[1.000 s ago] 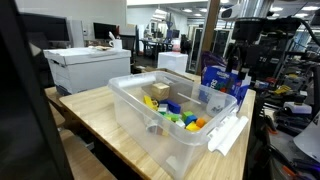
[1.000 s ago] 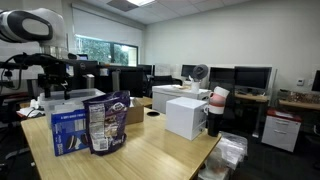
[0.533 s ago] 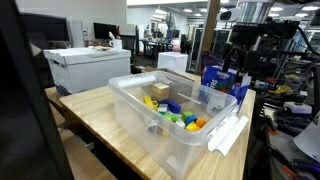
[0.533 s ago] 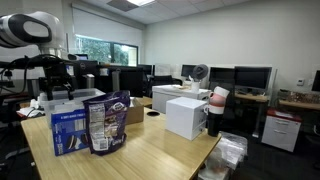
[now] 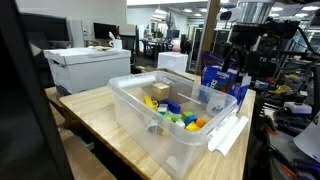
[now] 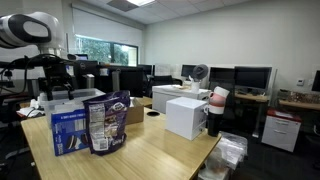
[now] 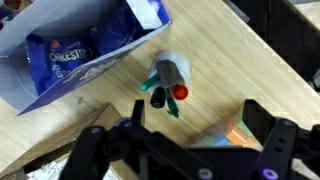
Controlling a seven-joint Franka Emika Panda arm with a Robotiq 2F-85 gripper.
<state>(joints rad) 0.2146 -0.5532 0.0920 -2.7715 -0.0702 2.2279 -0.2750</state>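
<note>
My gripper (image 7: 196, 142) is open and empty; its two black fingers frame the bottom of the wrist view. It hangs above the wooden table (image 7: 230, 70). Below it stands a small cup of markers (image 7: 168, 80) with red, black and green caps. A blue snack bag (image 7: 75, 55) in an open blue box lies beyond the cup. Between the fingers a colourful, blurred patch (image 7: 235, 135) shows. In both exterior views the gripper (image 5: 238, 68) (image 6: 60, 88) is over the table beside the blue bag (image 5: 215, 76) (image 6: 108, 122) and blue box (image 6: 68, 130).
A clear plastic bin (image 5: 135, 108) holds several colourful blocks (image 5: 180, 115). A white box (image 6: 185, 116) and a red-and-white cup (image 6: 217, 100) stand on the table. Desks, monitors and cables surround it.
The arm shifted slightly sideways between the oldest frames and half a second ago. Since then nothing has visibly moved.
</note>
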